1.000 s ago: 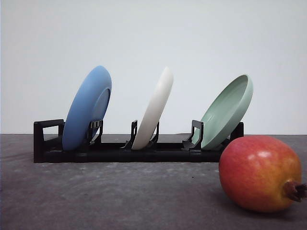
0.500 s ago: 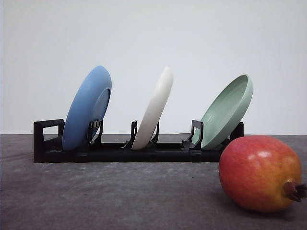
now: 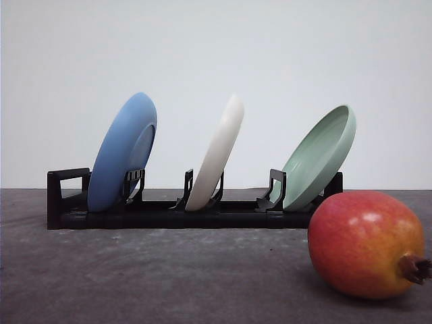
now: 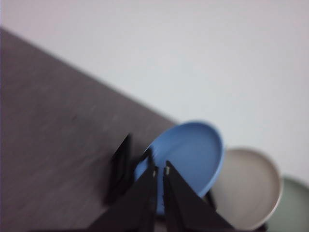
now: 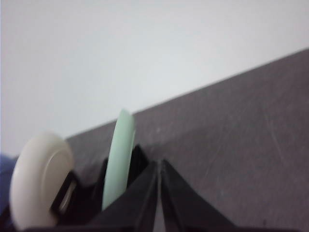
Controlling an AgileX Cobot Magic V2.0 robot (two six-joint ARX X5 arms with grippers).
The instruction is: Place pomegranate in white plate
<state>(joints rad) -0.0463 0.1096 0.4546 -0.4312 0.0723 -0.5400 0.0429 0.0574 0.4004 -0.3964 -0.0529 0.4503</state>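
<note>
From the front, a glossy round red pomegranate (image 3: 366, 244) with a yellow-orange blush lay on the dark grey, faintly mottled tabletop (image 3: 169, 277) at the near right, its small brown crown nub pointing right. Behind it a long black plastic dish rack (image 3: 169, 212) held three plates on edge, all leaning right: a matte blue round plate (image 3: 121, 154) at the left, the shallow off-white round plate (image 3: 217, 155) in the middle slot, and a pale green round plate (image 3: 318, 157) at the right, just behind the fruit. A plain pale wall filled the background, and no lettering or label could be read anywhere. In the left wrist view, the left gripper (image 4: 160, 170) had its black fingers drawn nearly together on nothing, off to the side of the blue plate (image 4: 190, 154) and white plate (image 4: 248, 186). In the right wrist view, the right gripper (image 5: 159, 163) was likewise pressed together and empty, near the green plate (image 5: 118, 154) and white plate (image 5: 41, 176).
</note>
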